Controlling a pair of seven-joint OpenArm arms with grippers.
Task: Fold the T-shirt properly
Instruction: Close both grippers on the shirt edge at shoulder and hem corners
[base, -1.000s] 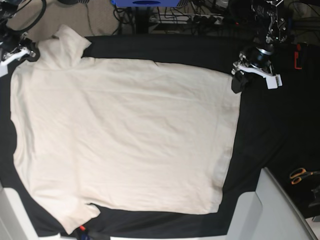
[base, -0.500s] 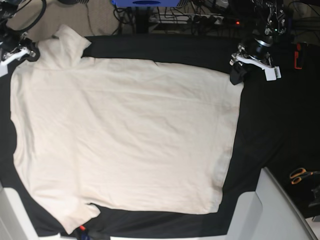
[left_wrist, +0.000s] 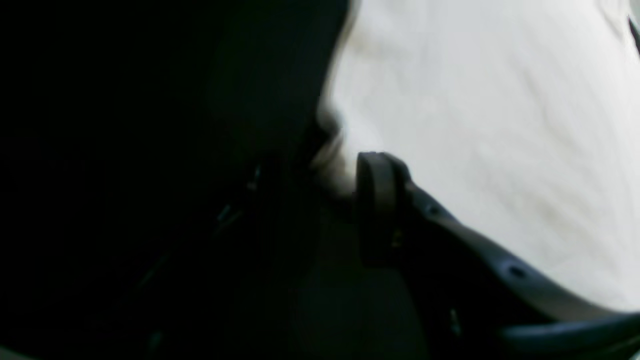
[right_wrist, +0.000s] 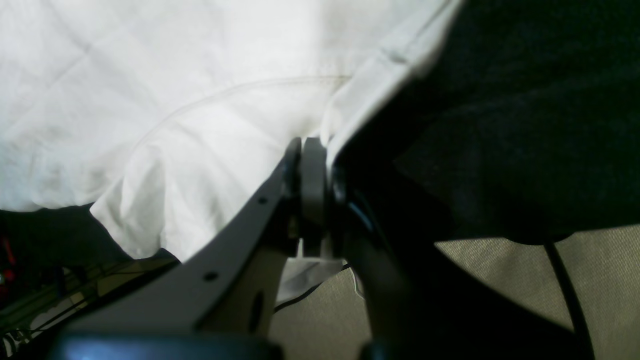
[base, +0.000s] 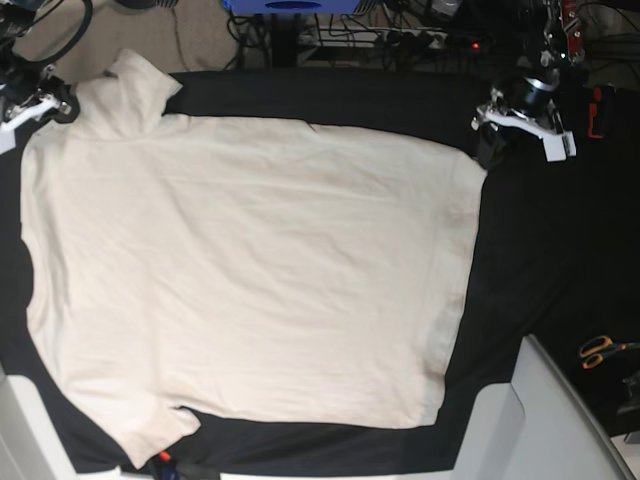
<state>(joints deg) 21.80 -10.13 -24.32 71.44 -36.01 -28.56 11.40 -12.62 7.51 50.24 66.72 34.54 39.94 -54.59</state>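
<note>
The cream T-shirt (base: 250, 270) lies spread flat on the black table (base: 540, 260), sleeves toward the base view's left. My left gripper (base: 490, 150) is at the shirt's far right corner. In the left wrist view it (left_wrist: 320, 200) is open, with one finger pad (left_wrist: 375, 200) touching the bunched shirt corner (left_wrist: 332, 165); the other finger is lost in the dark. My right gripper (base: 62, 108) is at the far left by the upper sleeve. In the right wrist view it (right_wrist: 307, 150) is shut, pinching a fold of the T-shirt (right_wrist: 200, 100).
Orange-handled scissors (base: 600, 350) lie at the right edge. Pale grey rigid panels stand at the bottom right (base: 560, 420) and bottom left (base: 15, 430). Cables and a blue object (base: 290, 5) are beyond the far edge. A red item (base: 597, 110) sits behind the left arm.
My left gripper has moved a little up and to the right, along the shirt's far right corner. The right arm and the shirt's lie look unchanged.
</note>
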